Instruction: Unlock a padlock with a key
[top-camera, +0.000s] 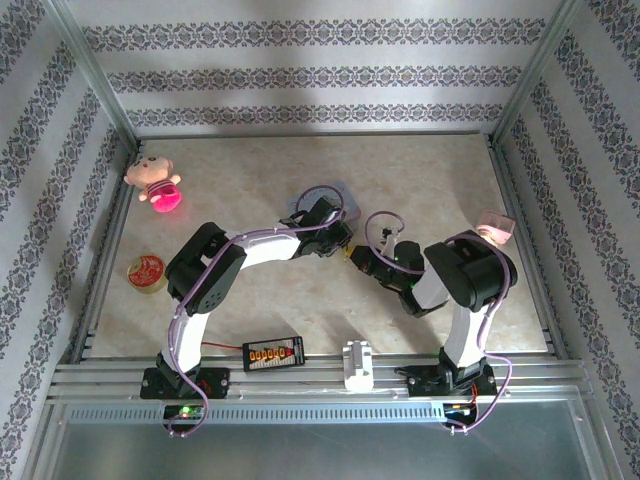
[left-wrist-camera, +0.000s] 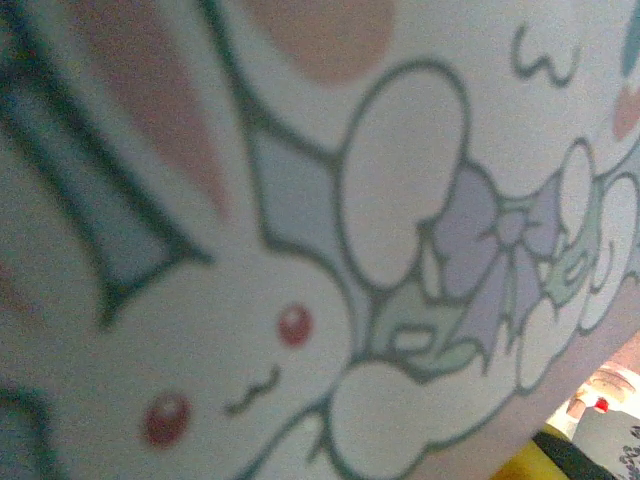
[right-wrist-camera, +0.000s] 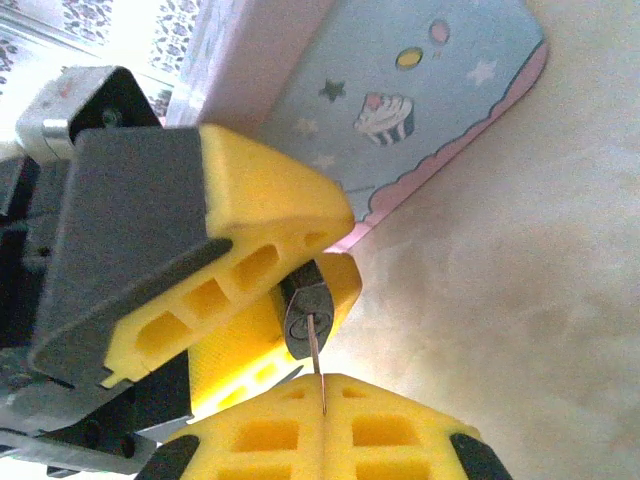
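The padlock (right-wrist-camera: 308, 318) is small and dark grey, and my left gripper (top-camera: 346, 246) is shut on it between its yellow fingers (right-wrist-camera: 262, 200). My right gripper (right-wrist-camera: 322, 400) is shut on the key (right-wrist-camera: 317, 365). The key's thin blade shows edge-on and reaches up into the keyhole on the padlock's face. In the top view the two grippers meet tip to tip at the table's middle, the right gripper (top-camera: 360, 262) just below and right of the left one. A pale blue cartoon tin (right-wrist-camera: 400, 90) lies right behind them, and its rabbit drawing (left-wrist-camera: 300, 250) shows blurred and very close in the left wrist view.
A pink doll (top-camera: 153, 180) and a round red tin (top-camera: 146, 272) lie at the left. A black device with orange buttons (top-camera: 272, 352) and a white block (top-camera: 357, 362) sit on the near rail. A small pink object (top-camera: 494, 226) sits by the right arm. Patterned walls enclose the table.
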